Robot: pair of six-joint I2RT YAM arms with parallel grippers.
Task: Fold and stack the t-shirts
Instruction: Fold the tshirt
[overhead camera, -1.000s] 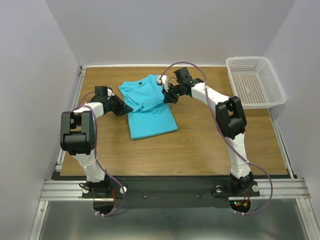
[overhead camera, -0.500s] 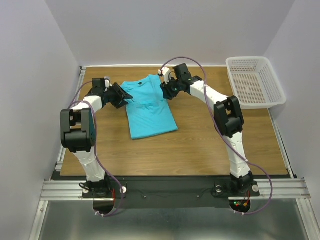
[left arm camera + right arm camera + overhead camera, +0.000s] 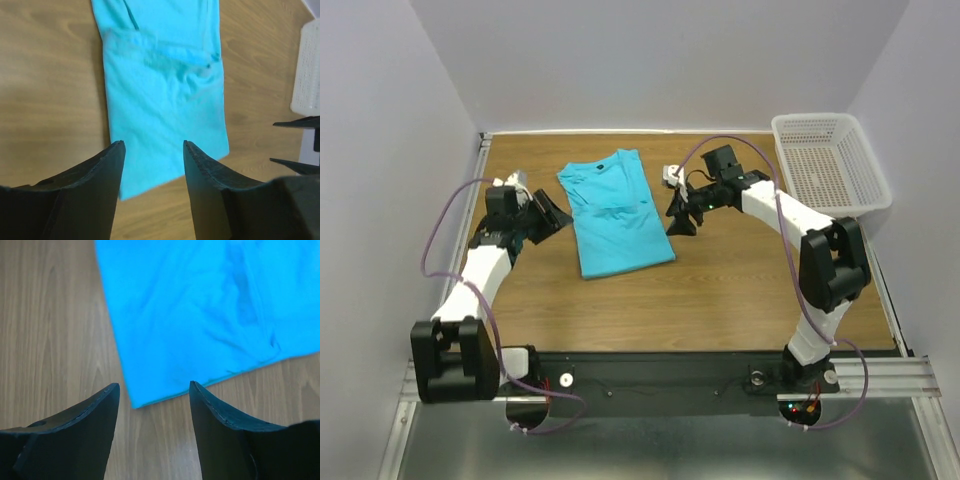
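One turquoise t-shirt [image 3: 618,215] lies flat on the wooden table [image 3: 720,290], folded into a long narrow strip with its collar end toward the back. In the left wrist view the t-shirt [image 3: 165,95] fills the upper middle, with a crease across it. My left gripper [image 3: 548,212] hovers just left of the shirt, open and empty, its jaws [image 3: 152,144] spread and pointing at the cloth. My right gripper [image 3: 680,222] hovers just right of the shirt, also open with nothing between its jaws [image 3: 154,385]. A corner of the shirt [image 3: 200,315] shows beyond them.
A white mesh basket [image 3: 830,165] stands at the back right corner of the table, and its edge [image 3: 306,75] shows in the left wrist view. White walls close in the table at the left, back and right. Bare wood lies in front of the shirt.
Both grippers have opened and let go of the shirt. The left arm drew back to the left, the right arm to the right and nearer. The shirt now lies flat.
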